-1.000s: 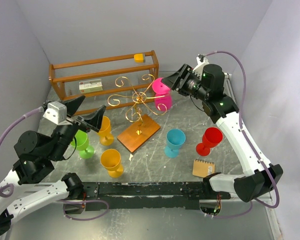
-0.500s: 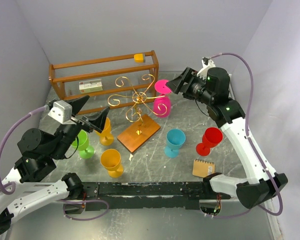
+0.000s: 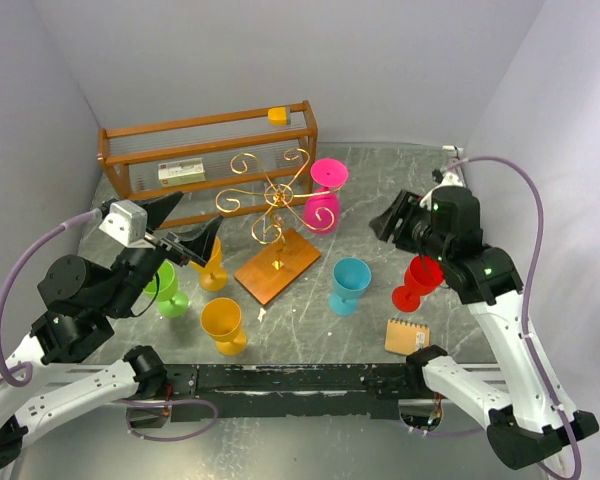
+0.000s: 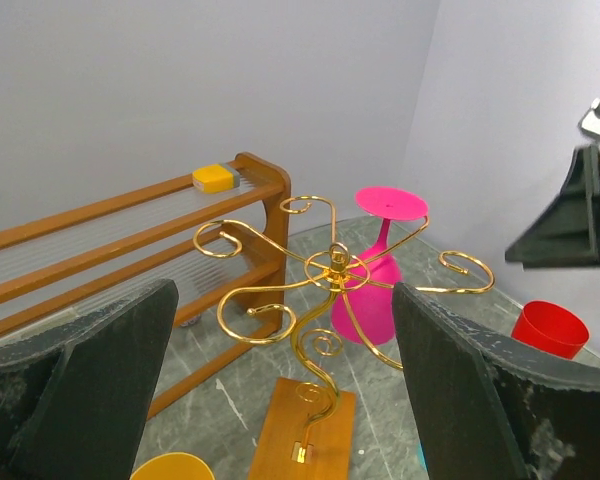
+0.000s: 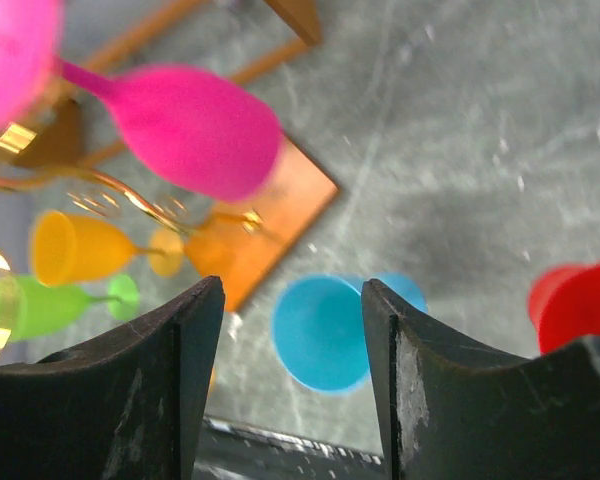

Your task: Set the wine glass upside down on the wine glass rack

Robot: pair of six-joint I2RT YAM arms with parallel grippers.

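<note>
Near the middle of the table (image 3: 400,175), the rack (image 3: 276,205) stands upright on its rectangular wooden base. The pink glass (image 3: 324,200) hangs from a scroll arm on the rack's right side, upside down: foot on top, stem through the wire, bowl mouth down. No gripper touches it. The right gripper (image 3: 382,225) is raised toward the right edge, above and just behind the red glass (image 3: 418,282), well apart from the pink glass. Its jaws are spread with nothing between them, and its wrist view looks through the gap at the blue glass (image 3: 349,284). The left gripper (image 3: 195,212) hovers by the left edge, pointed at the rack, its jaws spread wide and empty. Below it stand the green glass (image 3: 166,288) and a yellow glass (image 3: 212,265), the latter partly hidden by a finger. A second yellow glass (image 3: 223,325) stands closer to the near edge. A notebook (image 3: 407,336) lies by the near right corner. Along the far edge toward the left corner stands a slatted shelf (image 3: 208,160), a yellow block (image 3: 277,114) on its top rail
</note>
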